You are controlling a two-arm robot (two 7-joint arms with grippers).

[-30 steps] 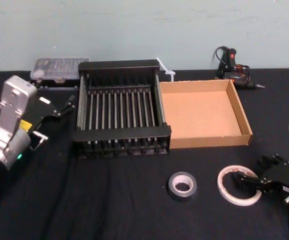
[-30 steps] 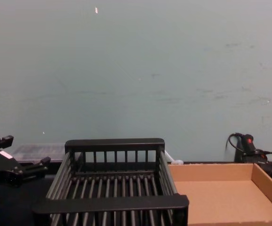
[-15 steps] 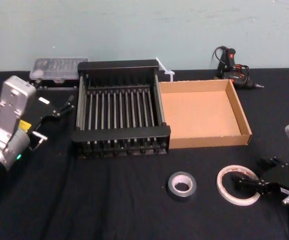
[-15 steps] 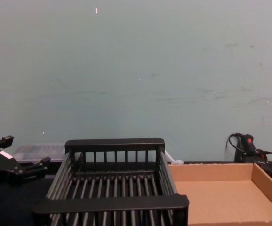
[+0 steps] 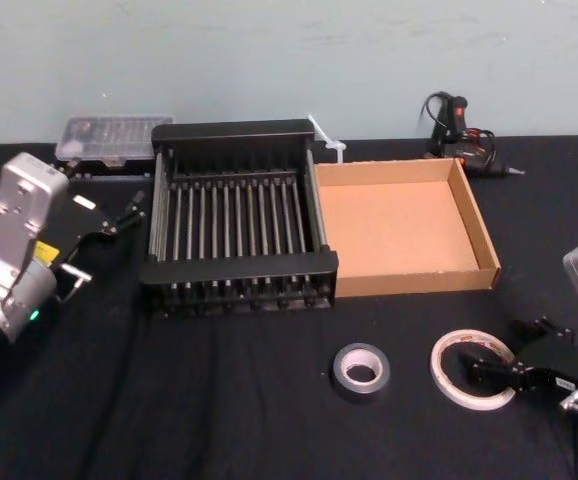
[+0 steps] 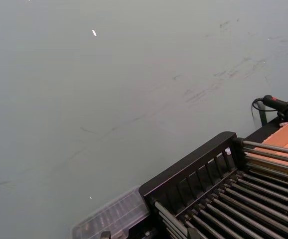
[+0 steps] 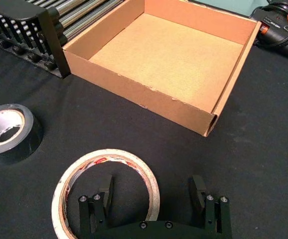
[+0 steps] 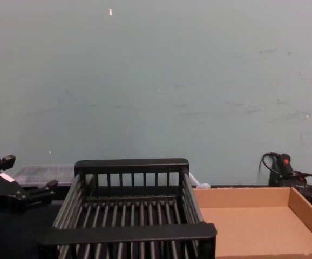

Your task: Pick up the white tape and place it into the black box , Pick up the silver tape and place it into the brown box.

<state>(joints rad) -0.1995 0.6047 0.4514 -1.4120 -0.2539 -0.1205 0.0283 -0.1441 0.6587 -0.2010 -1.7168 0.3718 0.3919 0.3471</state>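
Straddled the rim of the thin whitish translucent tape ring (image 7: 111,155) with the right gripper (image 7: 151,186), fingers spread, front-right of the black slatted plastic crate (image 5: 239,268). Parked the left gripper (image 5: 114,235), likewise spread, left of it.

White tape (image 7: 109,154) and silver tape (image 7: 14,152) lie flat before black box (image 5: 239,263) and brown box (image 5: 414,282).

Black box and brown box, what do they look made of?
The black box looks like plastic, matte rims; its shinier bars might be metal. The brown box looks like cardboard: dull tan, rough cut edges. Right gripper straddles the white tape's rim; left gripper hangs beside the black box.
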